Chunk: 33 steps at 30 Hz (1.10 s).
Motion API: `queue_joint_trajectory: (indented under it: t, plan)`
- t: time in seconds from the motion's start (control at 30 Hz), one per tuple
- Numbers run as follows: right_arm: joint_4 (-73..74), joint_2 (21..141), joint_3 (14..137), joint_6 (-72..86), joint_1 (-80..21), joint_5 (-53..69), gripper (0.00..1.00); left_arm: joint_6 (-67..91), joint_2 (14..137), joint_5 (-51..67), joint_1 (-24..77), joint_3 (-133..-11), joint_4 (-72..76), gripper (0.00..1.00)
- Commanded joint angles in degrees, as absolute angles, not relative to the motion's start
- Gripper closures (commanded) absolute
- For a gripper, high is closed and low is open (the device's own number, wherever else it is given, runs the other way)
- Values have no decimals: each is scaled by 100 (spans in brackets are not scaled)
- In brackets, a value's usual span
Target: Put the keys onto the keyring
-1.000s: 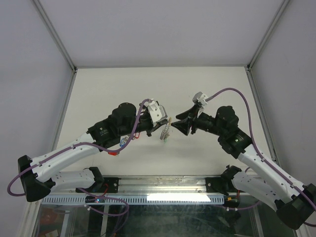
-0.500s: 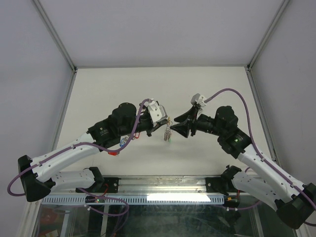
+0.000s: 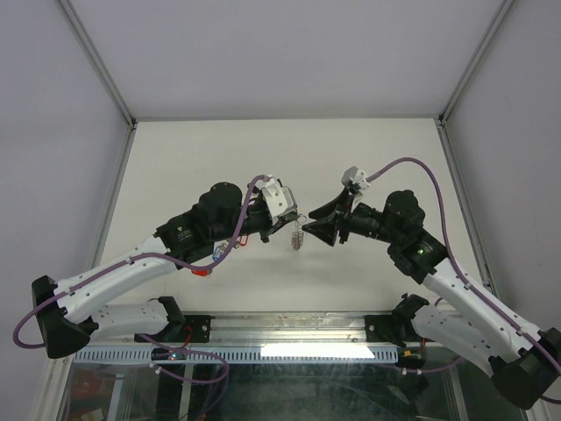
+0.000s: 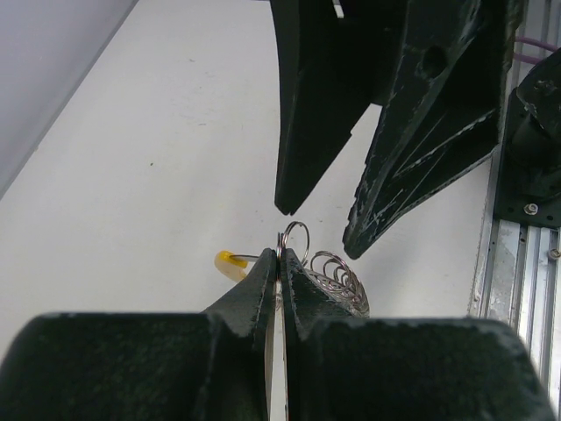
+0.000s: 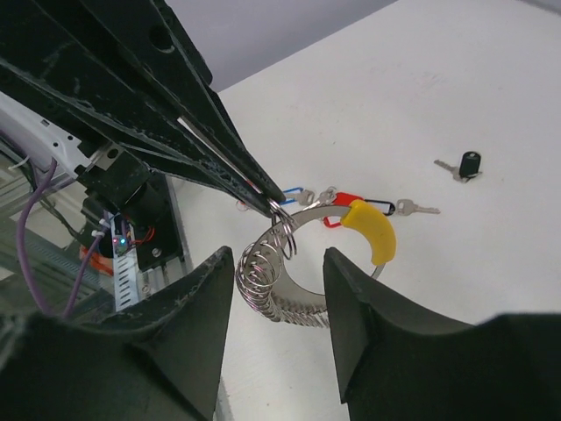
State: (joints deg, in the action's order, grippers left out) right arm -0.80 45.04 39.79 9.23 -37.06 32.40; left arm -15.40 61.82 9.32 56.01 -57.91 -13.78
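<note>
The keyring hangs between left tool and right tool.

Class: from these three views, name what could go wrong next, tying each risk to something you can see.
1. The left gripper pinches the keyring only at its very fingertips, with a bunch of rings hanging below. It may slip or twist out.
2. In the right wrist view, the right gripper has open jaws either side of that bunch. Closing could snag several rings or knock the left fingertips.
3. The keys lie on the table, none held, so threading may stall.
</note>
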Motion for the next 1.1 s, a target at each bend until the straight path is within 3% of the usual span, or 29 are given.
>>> queue_joint_trajectory:
  t: [0.0,0.17,0.43,0.63,1.07]
  plan:
    - [-584,4732,3955,1223,-3736,3621,53,-1438,6056,1041,5581,-6024,-1043,100]
    - [-635,4796,3959,1189,-3736,3631,56,-1417,6055,1110,5586,-6031,-1037,100]
    - [-828,4759,3879,1177,-3735,3807,69,-1389,6082,1160,5583,-6029,-1018,100]
    - [-827,4771,3879,962,-3735,4055,100,-1365,6099,1134,5581,-6040,-998,100]
    - [-345,4409,3833,-368,-3738,3804,100,-1058,6078,1431,5523,-6027,-790,100]
